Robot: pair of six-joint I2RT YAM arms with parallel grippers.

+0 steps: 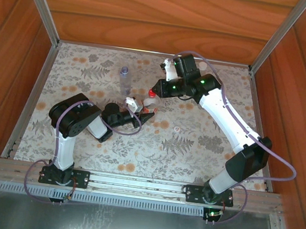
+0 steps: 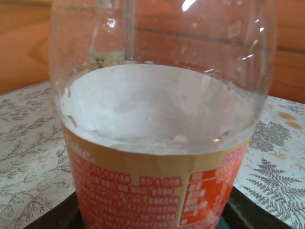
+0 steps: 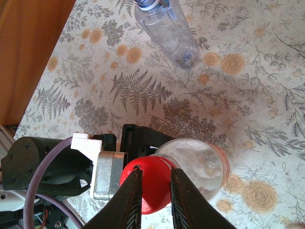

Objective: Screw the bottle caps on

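My left gripper [image 1: 138,113] is shut on the clear bottle with the red-and-white label [image 1: 136,106]. In the left wrist view that bottle [image 2: 157,143] stands close up, with the dark fingers [image 2: 240,210] at its lower sides. The red cap [image 3: 151,183] sits on this bottle's neck [image 3: 200,167]. My right gripper [image 3: 156,168] comes down from above, its two fingers part open over the red cap [image 1: 152,94]. The bluish unlabelled bottle [image 1: 124,77] stands apart at the back left, also seen at the top of the right wrist view [image 3: 167,28]. A small white cap [image 1: 177,129] lies on the cloth to the right.
The floral cloth [image 1: 193,153] covers the table. Wooden walls [image 1: 154,14] close it in at the back and sides, with metal rails along the edges. The right arm [image 1: 230,124] reaches diagonally across the right half.
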